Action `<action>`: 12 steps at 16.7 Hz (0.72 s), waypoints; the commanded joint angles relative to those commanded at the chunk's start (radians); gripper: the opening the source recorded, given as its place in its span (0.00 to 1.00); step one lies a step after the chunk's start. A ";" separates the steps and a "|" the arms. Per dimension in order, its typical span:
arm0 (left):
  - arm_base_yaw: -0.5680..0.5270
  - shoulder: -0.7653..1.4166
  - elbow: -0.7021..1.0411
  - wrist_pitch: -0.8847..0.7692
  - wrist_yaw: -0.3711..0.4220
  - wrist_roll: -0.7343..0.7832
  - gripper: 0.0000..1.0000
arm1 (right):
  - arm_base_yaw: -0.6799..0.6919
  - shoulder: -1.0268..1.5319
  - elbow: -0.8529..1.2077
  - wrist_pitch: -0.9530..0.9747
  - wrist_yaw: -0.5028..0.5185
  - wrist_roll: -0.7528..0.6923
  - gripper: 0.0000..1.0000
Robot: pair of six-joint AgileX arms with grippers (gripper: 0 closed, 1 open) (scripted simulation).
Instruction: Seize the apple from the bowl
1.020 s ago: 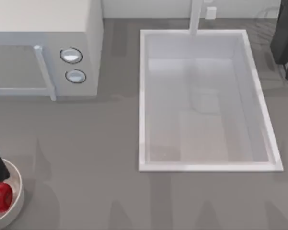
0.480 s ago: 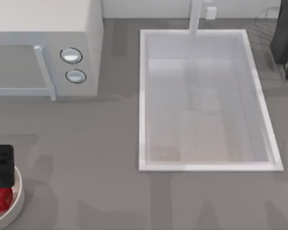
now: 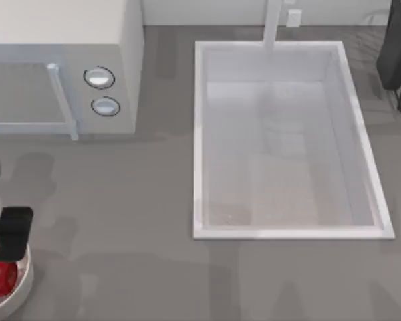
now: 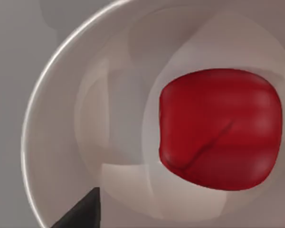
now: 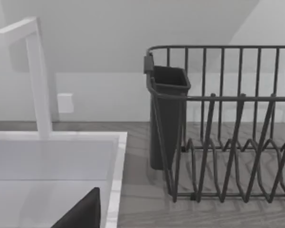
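Left gripper [image 3: 11, 234], a black blocky unit, hung over the far rim of the round white bowl [image 3: 25, 277] at the table's lower-left corner in the top view. Whether it was clenched or released, can't tell from these shots; it had no grip on anything that I could see.

The small glossy red apple [image 3: 0, 277] sat inside the bowl, just beside the gripper and on the near side of it in the top view. Left wrist cam looked straight down into the bowl [image 4: 42, 123]: apple [image 4: 220, 129] resting on the pale inner floor, a faint crease across its skin, thick smooth rim curving round it. One dark fingertip [image 4: 83, 213] poked in at the frame edge, apart from the fruit.

Elsewhere on the grey countertop [image 3: 134, 221]: white microwave [image 3: 60, 67] w/ two round knobs at upper left, large rectangular white sink basin [image 3: 287, 140] mid-right w/ a white faucet [image 3: 273, 23] at its back edge.

Right arm was out of the top view. Its wrist cam showed a dark wire dish rack [image 5: 228, 123] w/ a dark cutlery cup [image 5: 166, 114], the sink corner and faucet [image 5: 38, 76].
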 joint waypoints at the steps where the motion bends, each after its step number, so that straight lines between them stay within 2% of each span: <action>1: -0.001 0.026 0.020 -0.024 0.000 0.000 1.00 | 0.000 0.000 0.000 0.000 0.000 0.000 1.00; 8: 0.003 0.045 0.031 -0.038 0.000 -0.001 1.00 | 0.000 0.000 0.000 0.000 0.000 0.000 1.00; 12: 0.003 0.100 -0.036 0.076 0.000 0.001 1.00 | 0.000 0.000 0.000 0.000 0.000 0.000 1.00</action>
